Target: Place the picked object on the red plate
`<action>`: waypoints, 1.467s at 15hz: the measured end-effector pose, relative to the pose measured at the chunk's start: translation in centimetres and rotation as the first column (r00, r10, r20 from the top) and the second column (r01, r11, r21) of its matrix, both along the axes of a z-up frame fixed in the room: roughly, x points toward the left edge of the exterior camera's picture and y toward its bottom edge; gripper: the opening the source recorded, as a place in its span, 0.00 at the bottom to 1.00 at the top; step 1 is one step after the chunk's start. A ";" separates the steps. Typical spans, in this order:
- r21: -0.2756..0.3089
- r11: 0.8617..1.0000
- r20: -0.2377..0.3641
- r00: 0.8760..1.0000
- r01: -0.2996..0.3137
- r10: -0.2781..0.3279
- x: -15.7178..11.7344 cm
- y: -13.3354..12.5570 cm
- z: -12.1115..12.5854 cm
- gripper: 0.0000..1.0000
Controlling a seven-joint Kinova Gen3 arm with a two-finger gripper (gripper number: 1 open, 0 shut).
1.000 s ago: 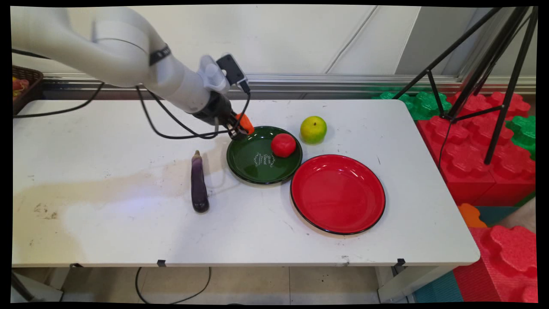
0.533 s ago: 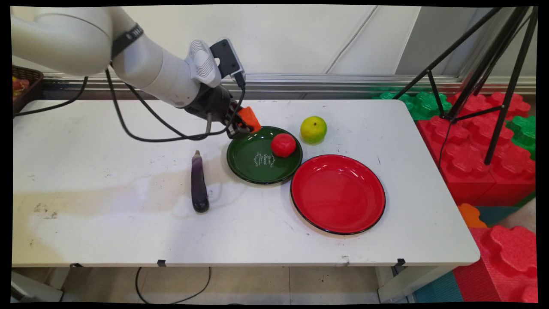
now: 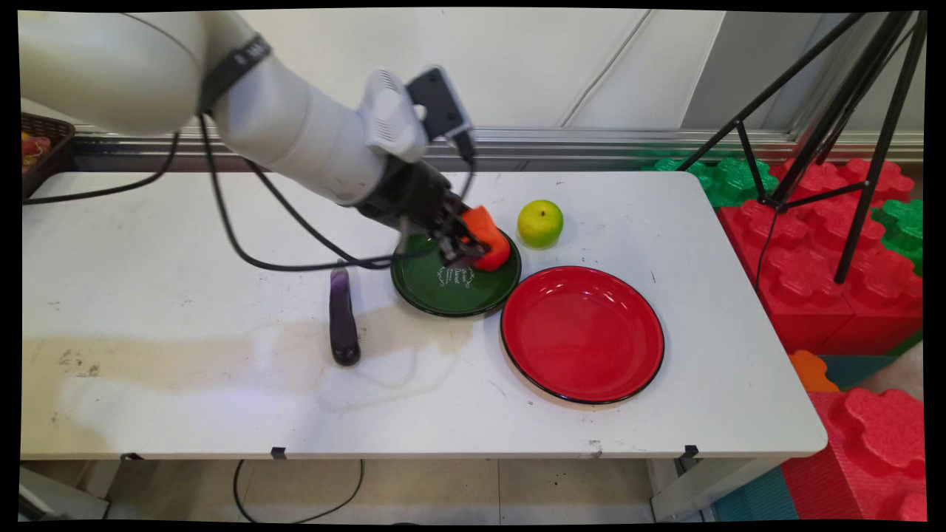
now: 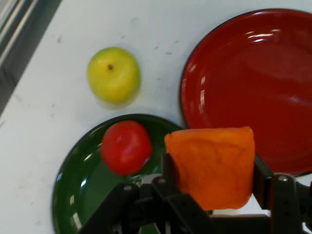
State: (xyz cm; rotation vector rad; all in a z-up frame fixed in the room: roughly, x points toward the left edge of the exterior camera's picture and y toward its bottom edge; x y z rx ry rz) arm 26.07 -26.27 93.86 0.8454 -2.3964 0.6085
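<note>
My gripper (image 3: pixel 467 244) (image 4: pixel 212 183) is shut on an orange block-shaped piece (image 3: pixel 480 224) (image 4: pixel 212 165), holding it over the green plate (image 3: pixel 436 284) (image 4: pixel 78 195). A red tomato (image 3: pixel 499 255) (image 4: pixel 126 147) lies on that plate, partly hidden behind the orange piece in the main view. The yellow-green apple (image 3: pixel 540 222) (image 4: pixel 113 74) sits on the table just beyond the plate. An empty red plate (image 3: pixel 582 334) (image 4: pixel 253 83) lies to the right of the green one.
A purple eggplant (image 3: pixel 342 321) lies on the table left of the green plate. A dark basket (image 3: pixel 41 148) stands at the far left edge. A black tripod (image 3: pixel 835 133) and red and green foam blocks (image 3: pixel 813 251) stand off the table's right end.
The arm has swung right and forward, carrying the orange piece from the green plate's far-left rim to over the plate, next to the tomato.
</note>
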 end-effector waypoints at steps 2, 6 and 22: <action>0.012 1.000 -0.009 1.000 0.013 -0.013 -2.3 -0.4 -0.3 0.00; 0.035 0.999 -0.011 0.999 0.040 -0.040 -6.2 -2.0 -1.6 0.00; 0.170 0.982 0.021 0.996 0.077 -0.082 -13.8 -12.1 -11.1 0.00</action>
